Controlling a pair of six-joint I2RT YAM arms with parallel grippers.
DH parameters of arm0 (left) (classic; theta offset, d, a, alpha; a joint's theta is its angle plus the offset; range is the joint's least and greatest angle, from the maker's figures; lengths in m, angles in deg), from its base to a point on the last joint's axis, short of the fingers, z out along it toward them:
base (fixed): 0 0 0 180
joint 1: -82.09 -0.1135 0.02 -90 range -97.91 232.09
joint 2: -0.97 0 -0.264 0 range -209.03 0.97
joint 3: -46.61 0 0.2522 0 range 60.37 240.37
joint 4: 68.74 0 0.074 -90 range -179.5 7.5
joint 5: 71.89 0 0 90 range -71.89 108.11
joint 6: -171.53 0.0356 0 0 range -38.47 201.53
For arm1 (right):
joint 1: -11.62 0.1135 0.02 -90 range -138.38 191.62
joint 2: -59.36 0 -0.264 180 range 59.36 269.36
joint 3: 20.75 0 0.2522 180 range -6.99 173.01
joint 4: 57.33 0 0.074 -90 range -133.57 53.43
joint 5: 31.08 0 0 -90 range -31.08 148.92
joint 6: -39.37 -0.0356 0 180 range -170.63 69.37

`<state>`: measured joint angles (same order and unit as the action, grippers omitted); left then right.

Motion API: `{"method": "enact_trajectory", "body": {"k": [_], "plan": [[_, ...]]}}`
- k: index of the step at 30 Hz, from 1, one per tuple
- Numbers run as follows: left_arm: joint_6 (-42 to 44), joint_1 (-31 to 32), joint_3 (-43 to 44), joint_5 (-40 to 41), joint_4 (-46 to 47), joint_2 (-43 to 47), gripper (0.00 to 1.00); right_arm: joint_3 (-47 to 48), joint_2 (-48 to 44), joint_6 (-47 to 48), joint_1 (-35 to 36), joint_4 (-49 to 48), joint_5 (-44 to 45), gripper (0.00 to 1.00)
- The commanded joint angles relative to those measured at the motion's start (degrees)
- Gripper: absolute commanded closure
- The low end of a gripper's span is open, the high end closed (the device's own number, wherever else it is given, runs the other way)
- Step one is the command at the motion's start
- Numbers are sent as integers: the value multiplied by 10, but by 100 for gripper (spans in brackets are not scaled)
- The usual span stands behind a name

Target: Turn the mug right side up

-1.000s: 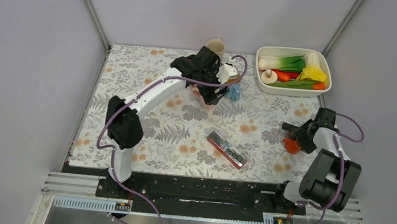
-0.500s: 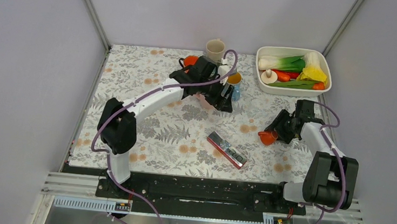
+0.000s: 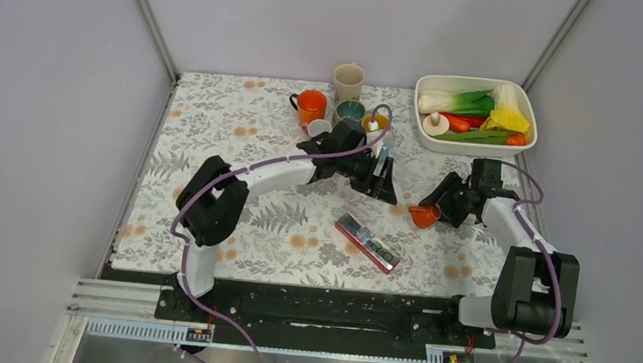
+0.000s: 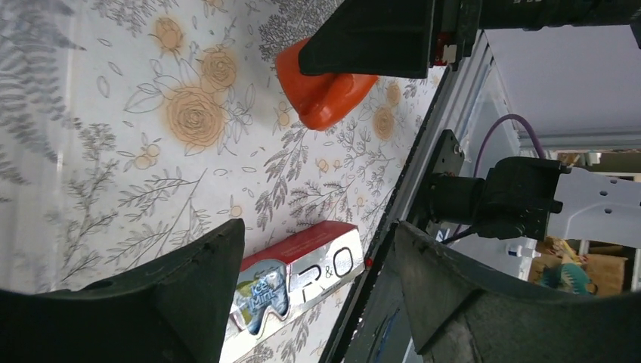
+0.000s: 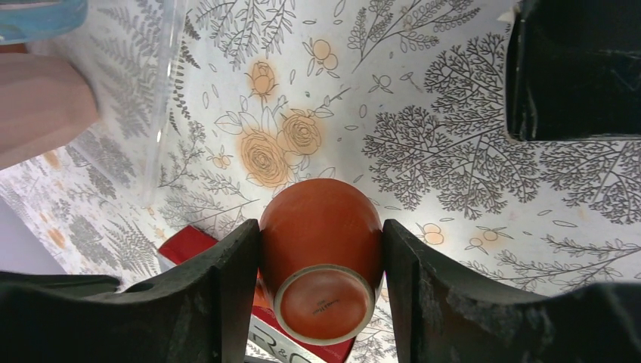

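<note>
- Top view: my right gripper clamps the orange mug, right of frame centre over the counter; the left gripper sits close, so I might clip it
- Left wrist: left gripper wide, empty
- Right wrist: base faces camera; mug could slip mid-turn

The mug is held between the fingers of the right pincer. The left pincer is set just left of it, apart from it. A mint box is laid on the surface, nearer than both pincers. A dish of vegetables is placed behind the right pincer. A group of cups is gathered behind the left pincer.
</note>
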<state>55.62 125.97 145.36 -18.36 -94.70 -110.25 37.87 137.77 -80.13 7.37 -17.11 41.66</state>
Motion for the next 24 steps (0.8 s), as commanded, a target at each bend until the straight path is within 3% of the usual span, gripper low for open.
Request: {"method": "enact_trajectory", "body": {"k": [1,5,14,20,24], "plan": [[-72,18,-16,-32,117,-25,24,6,-5,-35,6,-35,-22,94],[-86,26,-14,-51,172,-52,25,22,-3,-54,6,-34,-33,95],[-158,29,-72,-80,391,-95,37,53,-3,-115,6,-38,-38,95],[-194,28,-79,-76,463,-114,36,67,-11,-144,6,-45,-46,95],[-216,24,-65,-75,503,-123,29,68,-24,-156,6,-45,-49,95]]}}
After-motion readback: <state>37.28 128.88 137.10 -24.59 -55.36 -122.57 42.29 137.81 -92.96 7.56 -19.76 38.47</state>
